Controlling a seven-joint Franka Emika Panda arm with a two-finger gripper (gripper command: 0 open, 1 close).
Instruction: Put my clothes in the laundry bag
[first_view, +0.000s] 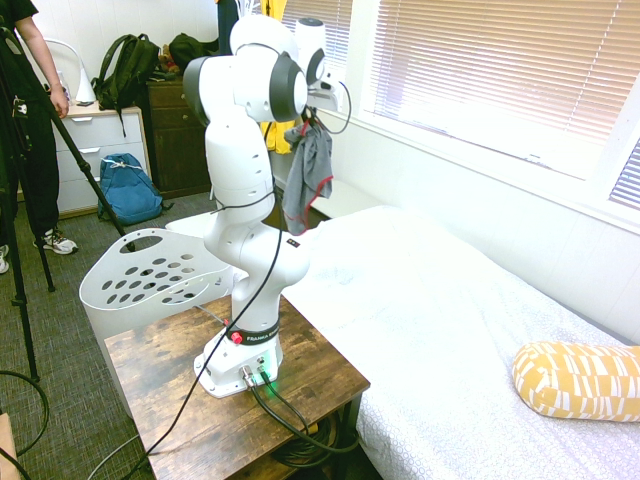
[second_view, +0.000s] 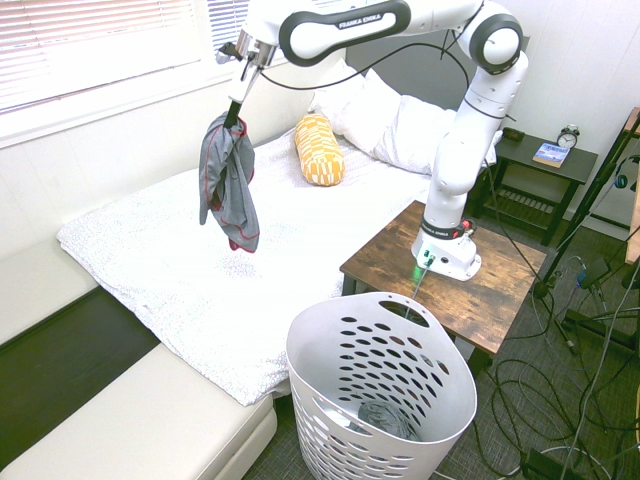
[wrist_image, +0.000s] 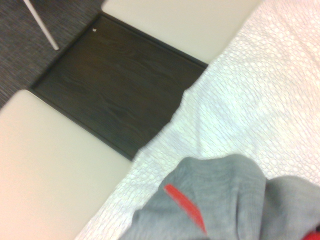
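Note:
The clothes (second_view: 229, 180), a grey garment with red trim, hang high in the air over the white bed, pinched at the top by my gripper (second_view: 234, 117), which is shut on them. From the other side the clothes (first_view: 308, 176) dangle beyond the arm, above the bed's foot end. Grey fabric with a red stripe (wrist_image: 220, 205) fills the wrist view's lower part over the bedspread. The laundry bag (second_view: 382, 400), a white holed basket, stands on the floor beside the wooden table, well apart from the gripper. Some grey fabric (second_view: 380, 420) lies in its bottom.
The white bed (second_view: 200, 270) lies under the hanging garment, with a yellow patterned pillow (second_view: 319, 150) and white pillows at its head. A cream bench with a dark wooden panel (wrist_image: 115, 95) runs along the bed's foot. A blue backpack (first_view: 128, 188) and a standing person (first_view: 30, 130) are near the dresser.

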